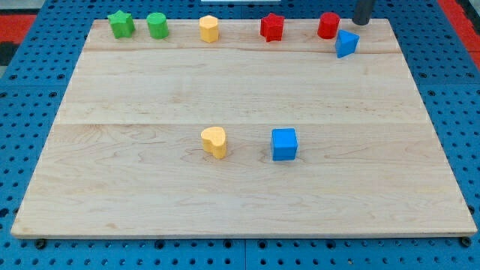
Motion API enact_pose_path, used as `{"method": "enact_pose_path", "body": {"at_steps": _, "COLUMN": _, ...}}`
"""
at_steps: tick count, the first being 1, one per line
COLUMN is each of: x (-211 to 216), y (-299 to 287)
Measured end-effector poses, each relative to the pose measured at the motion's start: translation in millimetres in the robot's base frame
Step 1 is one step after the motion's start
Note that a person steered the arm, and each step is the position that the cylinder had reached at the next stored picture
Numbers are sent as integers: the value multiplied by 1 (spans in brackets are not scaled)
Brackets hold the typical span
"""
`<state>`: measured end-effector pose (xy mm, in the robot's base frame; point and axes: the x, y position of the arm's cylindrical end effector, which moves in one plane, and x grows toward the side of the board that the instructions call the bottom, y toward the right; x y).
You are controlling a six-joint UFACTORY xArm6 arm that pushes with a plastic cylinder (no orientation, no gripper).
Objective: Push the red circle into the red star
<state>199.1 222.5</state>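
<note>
The red circle stands near the board's top edge, right of centre. The red star stands to its left with a gap between them. My tip shows as a dark rod end at the view's top, just to the right of the red circle and above the blue triangle-like block. The tip is close to the red circle; I cannot tell whether it touches.
Along the top edge from the left stand a green star, a green cylinder and a yellow hexagon block. A yellow heart and a blue cube stand mid-board. The wooden board lies on a blue pegboard.
</note>
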Motion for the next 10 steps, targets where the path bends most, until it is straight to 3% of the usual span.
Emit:
{"method": "enact_pose_path", "body": {"at_steps": 2, "x": 1, "y": -60}}
{"method": "enact_pose_path", "body": {"at_steps": 4, "x": 16, "y": -20}}
{"method": "enact_pose_path", "body": {"at_steps": 6, "x": 18, "y": -111}}
{"method": "enact_pose_path", "body": {"at_steps": 7, "x": 17, "y": -129}}
{"method": "enact_pose_path", "body": {"at_steps": 10, "x": -3, "y": -124}}
